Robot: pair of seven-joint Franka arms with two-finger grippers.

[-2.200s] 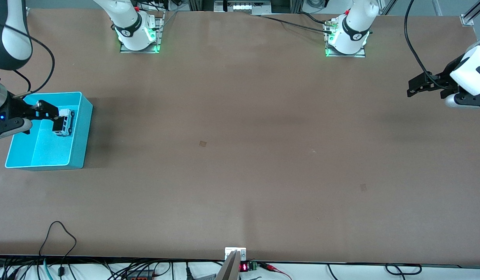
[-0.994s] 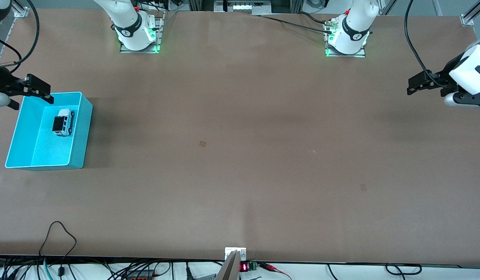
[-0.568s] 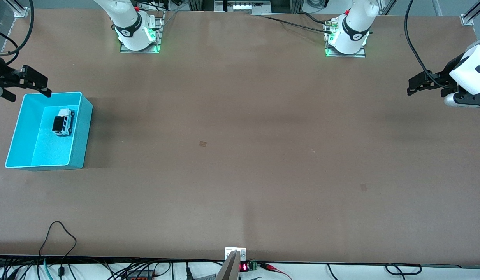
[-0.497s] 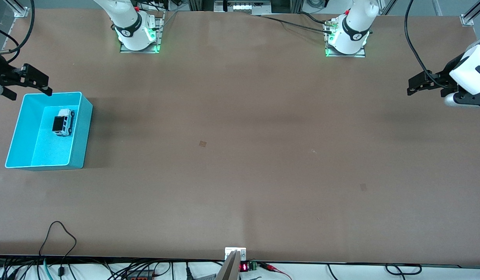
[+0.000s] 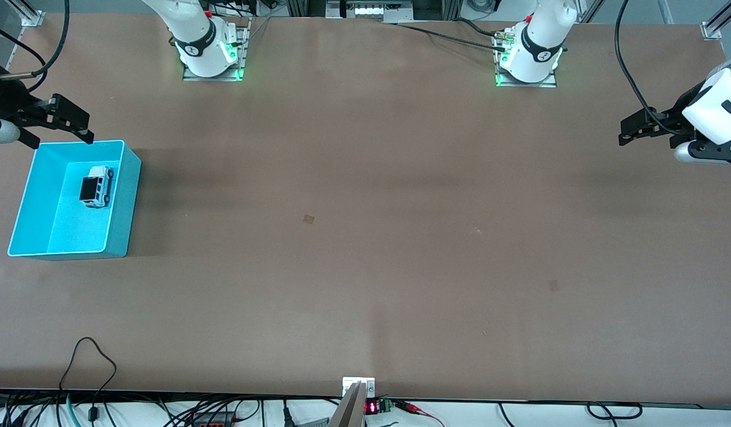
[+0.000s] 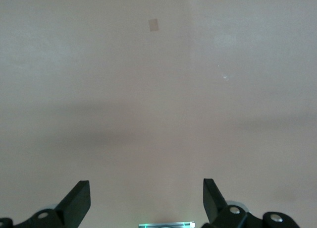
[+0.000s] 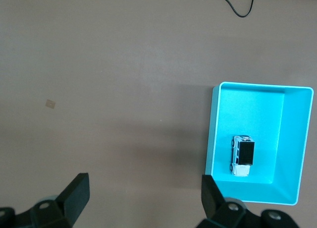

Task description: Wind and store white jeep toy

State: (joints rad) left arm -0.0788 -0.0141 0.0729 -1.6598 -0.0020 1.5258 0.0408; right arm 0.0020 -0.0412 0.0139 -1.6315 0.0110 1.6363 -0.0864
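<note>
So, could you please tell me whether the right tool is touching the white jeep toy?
Apart. The right wrist view shows the right tool open, with bare table between its fingers, while the white jeep toy lies in the cyan bin.

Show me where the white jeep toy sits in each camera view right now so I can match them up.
Front view: the white jeep toy lies in the cyan bin, at the right arm's end of the table.
Right wrist view: the toy lies on the bin's floor, seen from above past the open right gripper.
Left wrist view: not in it; only bare table past the open left gripper.
Shared landmark: the cyan bin, in the front and right wrist views.
</note>
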